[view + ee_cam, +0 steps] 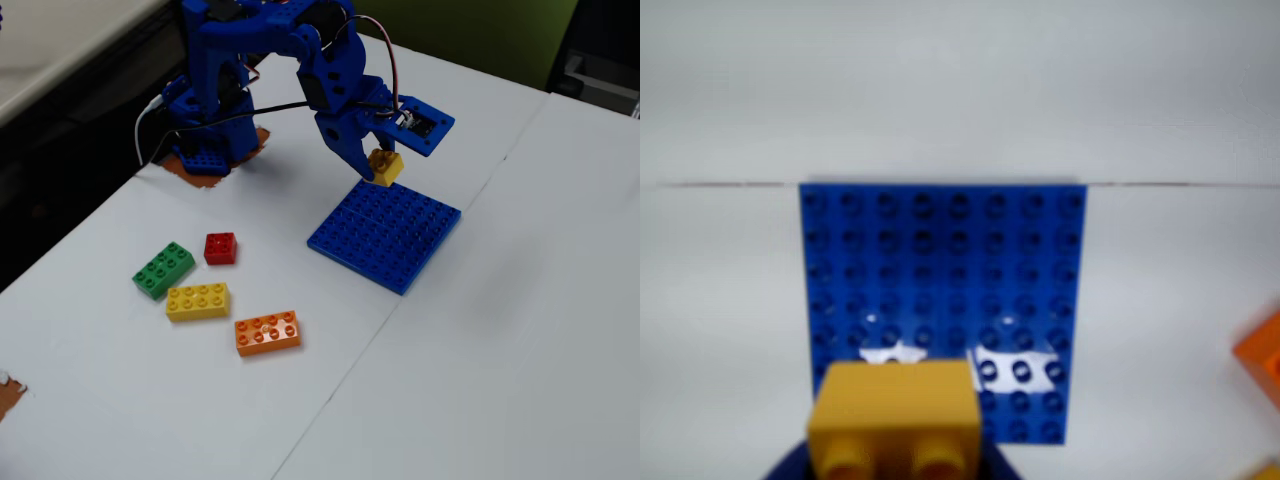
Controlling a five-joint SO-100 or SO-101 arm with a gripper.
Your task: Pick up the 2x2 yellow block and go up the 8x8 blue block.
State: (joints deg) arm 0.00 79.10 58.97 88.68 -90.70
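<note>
Yellow plastic, square and stubby, the small 2x2 yellow block (385, 166) is clamped between the fingers of the blue gripper (378, 170), which is closed on it and holds it off the table. In the fixed view it hangs right over the upper-left corner of the large, flat, studded 8x8 blue block (385, 234), close above the studs; whether it touches them cannot be told. In the wrist view the yellow block (895, 415) fills the bottom centre, its studs showing at the picture's lower edge, and the blue baseplate (940, 270) spreads beyond it, its near edge partly hidden behind the brick. The move ahead therefore looks to be mostly downward, with perhaps a slight shift inward over the plate so the brick seats square on the studs.

The brick's edges seem roughly parallel to the plate's edges in the wrist view, which should help the fit.

Well apart on the white table (500, 340), to the left in the fixed view, lie a red square brick (220, 247), a green brick (163, 270), a longer yellow brick (198, 300) and an orange brick (267, 332).
</note>
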